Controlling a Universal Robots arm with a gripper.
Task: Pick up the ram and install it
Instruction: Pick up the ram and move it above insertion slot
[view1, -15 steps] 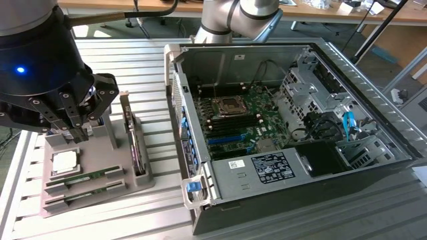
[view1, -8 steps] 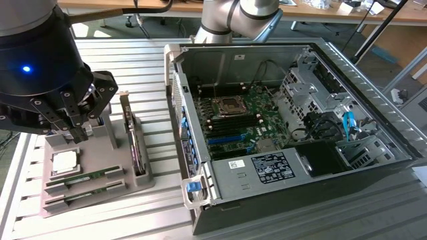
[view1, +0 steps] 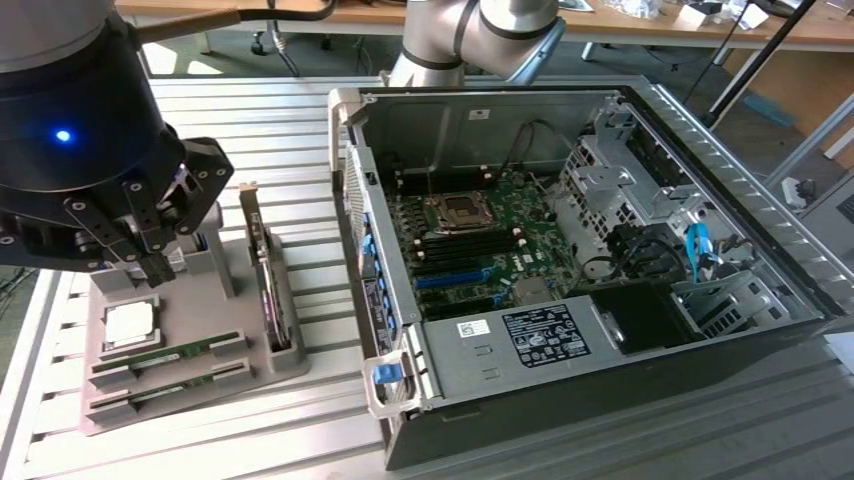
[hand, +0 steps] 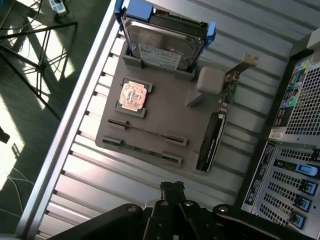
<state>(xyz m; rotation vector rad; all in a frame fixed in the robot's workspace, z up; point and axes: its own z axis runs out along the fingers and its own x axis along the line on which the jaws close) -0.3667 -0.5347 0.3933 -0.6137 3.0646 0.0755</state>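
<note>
Open computer case (view1: 454, 125), grey tray (hand: 165, 115), processor chip (hand: 132, 95), hard drive (hand: 162, 42), expansion card (hand: 212, 142)

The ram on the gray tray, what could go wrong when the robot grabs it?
Two ram sticks lie close together in their slots, so the gripper might nudge the wrong one or grip it crooked. The upright expansion card stands right beside them and could get bumped. The processor sits close too.

Bright sunlight, hard shadows across table (hand: 85, 170); floor (hand: 20, 125) glare; computer case (view1: 467, 120) interior dimmer.
</note>
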